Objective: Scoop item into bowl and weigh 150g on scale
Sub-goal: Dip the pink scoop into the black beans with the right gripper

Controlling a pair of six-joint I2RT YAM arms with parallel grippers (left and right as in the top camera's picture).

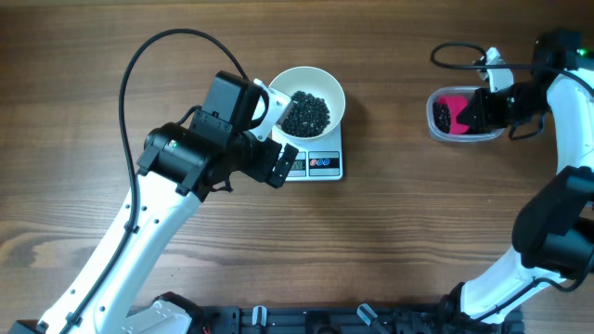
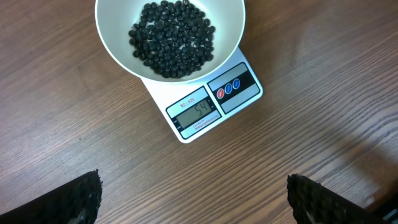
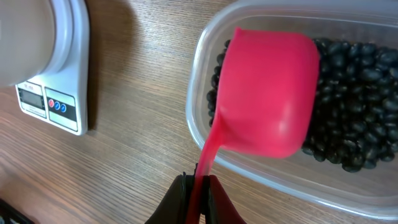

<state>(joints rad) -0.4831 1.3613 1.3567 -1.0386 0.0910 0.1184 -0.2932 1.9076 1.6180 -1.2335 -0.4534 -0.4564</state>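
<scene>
The scale (image 1: 320,165) stands on the wooden desk (image 1: 390,241) with its display and three round buttons along the edge nearest the robot. The display shows digits too small to read with certainty. The white bowl (image 1: 338,93) sits on top of the scale, covering most of its platform and overhanging the far edge. A dark heap of black beans (image 1: 304,113) lies in the bottom of the bowl, well below its rim. The left gripper (image 1: 278,137) hangs just to the left of the scale, above the desk. Its jaws are spread wide with nothing between them, and in the left wrist view only the two dark fingertips (image 2: 81,199) show at the lower corners, with the scale and bowl ahead of them. Well to the right of the scale, apart from it, is a clear plastic tub (image 3: 205,81) holding more beans (image 3: 354,93). The right gripper (image 3: 197,186) is above the tub, jaws pinched tight on the thin handle of a pink scoop (image 3: 267,93). The scoop's cup is inside the tub, lying over the beans at the end of the tub nearer the scale. Whether its mouth faces up or down I cannot tell. A black cable (image 1: 455,51) loops from the right arm just beyond the tub.
</scene>
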